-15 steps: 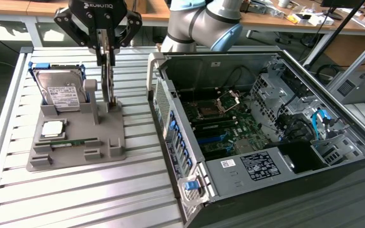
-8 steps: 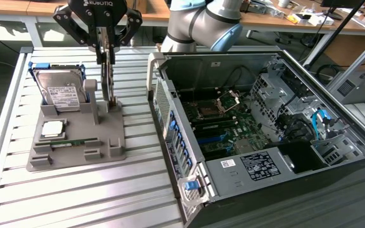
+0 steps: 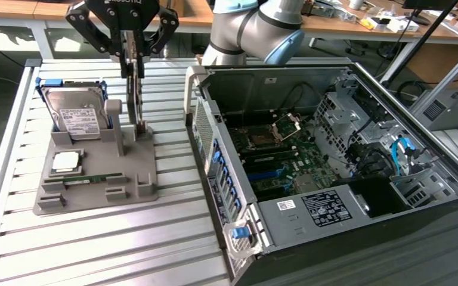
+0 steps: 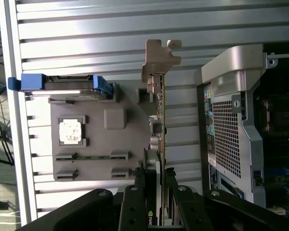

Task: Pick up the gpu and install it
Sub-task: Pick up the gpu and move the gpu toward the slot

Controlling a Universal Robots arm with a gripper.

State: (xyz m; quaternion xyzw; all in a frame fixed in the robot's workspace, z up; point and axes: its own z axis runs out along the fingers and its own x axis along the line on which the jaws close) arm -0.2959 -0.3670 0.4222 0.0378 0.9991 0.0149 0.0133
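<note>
The gpu [image 3: 136, 89] is a thin card standing on edge, upright over the grey holder [image 3: 133, 185] on the exterior view's left. My gripper [image 3: 133, 50] comes down from above and is shut on the card's upper end. The card's lower end reaches the holder's posts; I cannot tell whether it still rests in them. In the wrist view the gpu [image 4: 160, 120] appears edge-on, its silver end bracket [image 4: 160, 60] at the far end, and my gripper [image 4: 159, 195] has a finger on either side of it.
The holder also carries a hard drive [image 3: 74, 113] in a blue frame, a processor chip [image 3: 66, 161] and a green RAM stick [image 3: 90, 177]. The open computer case [image 3: 213, 137], its motherboard [image 3: 285, 155] exposed, lies on the slatted table at the exterior view's right.
</note>
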